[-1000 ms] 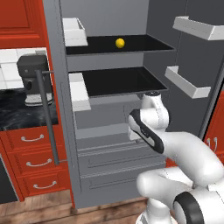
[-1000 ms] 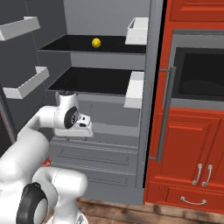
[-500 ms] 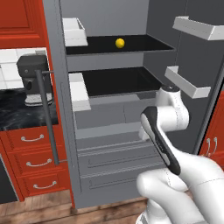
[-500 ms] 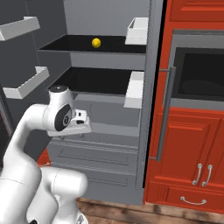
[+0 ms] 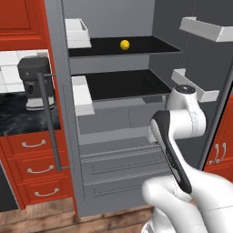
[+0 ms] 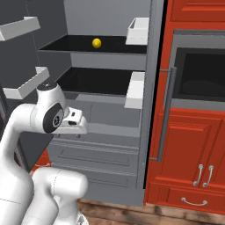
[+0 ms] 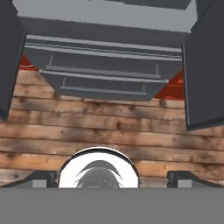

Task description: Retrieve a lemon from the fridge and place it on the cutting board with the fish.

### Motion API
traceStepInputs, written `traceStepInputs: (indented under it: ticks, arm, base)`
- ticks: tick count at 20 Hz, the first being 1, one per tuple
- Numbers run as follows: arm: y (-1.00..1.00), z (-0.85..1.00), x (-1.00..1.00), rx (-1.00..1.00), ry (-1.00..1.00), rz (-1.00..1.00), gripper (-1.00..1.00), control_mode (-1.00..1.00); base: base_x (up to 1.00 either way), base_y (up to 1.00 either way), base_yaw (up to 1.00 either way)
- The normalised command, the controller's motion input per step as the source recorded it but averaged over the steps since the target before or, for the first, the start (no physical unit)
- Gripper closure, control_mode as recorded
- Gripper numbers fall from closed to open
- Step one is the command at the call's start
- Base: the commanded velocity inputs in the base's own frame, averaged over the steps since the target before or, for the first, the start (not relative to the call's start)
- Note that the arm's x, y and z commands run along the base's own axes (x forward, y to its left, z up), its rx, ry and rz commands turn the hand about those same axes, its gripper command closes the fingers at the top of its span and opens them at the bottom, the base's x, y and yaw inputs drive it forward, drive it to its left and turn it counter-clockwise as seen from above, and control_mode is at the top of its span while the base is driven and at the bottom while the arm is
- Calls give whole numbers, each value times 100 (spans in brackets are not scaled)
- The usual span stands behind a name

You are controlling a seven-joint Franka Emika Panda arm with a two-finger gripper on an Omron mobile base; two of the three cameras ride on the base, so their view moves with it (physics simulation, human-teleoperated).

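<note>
The lemon [image 5: 124, 44] [image 6: 96, 43] is a small yellow ball on the upper black shelf of the open grey fridge [image 5: 113, 113] [image 6: 105, 114]. My hand [image 6: 74, 124] hangs well below it, in front of the fridge's drawers. It points down at the bottom drawers [image 7: 105, 78] and the wooden floor. My gripper [image 7: 113, 179] is open, its two dark fingertips [image 7: 41, 178] far apart with nothing between them. The cutting board and the fish are out of view.
White door bins [image 5: 207, 27] [image 6: 19, 28] stick out from the open doors on both sides of the arm. A coffee machine [image 5: 34, 82] stands on the dark counter to the left. Red cabinets and an oven [image 6: 202, 74] are to the right, behind a long door handle [image 6: 165, 114].
The arm has lifted and drawn back, its wrist joint moving away from the fridge. The gripper stays open. The lemon has not moved.
</note>
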Motion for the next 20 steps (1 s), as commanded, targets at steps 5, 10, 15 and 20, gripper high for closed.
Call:
traceStepInputs:
  ticks: [5,10,15,20]
  arm:
    - [0,1,0,14,-4,-7,-100,-100]
    - [-5,0,0,13,-3,0,-100,-100]
    - [1,3,-2,0,-2,0,-100,-100]
    - [0,37,-24,-8,-4,-2,-100,-100]
  base:
    - [0,0,0]
    - [0,0,0]
    - [0,0,0]
    - [0,0,0]
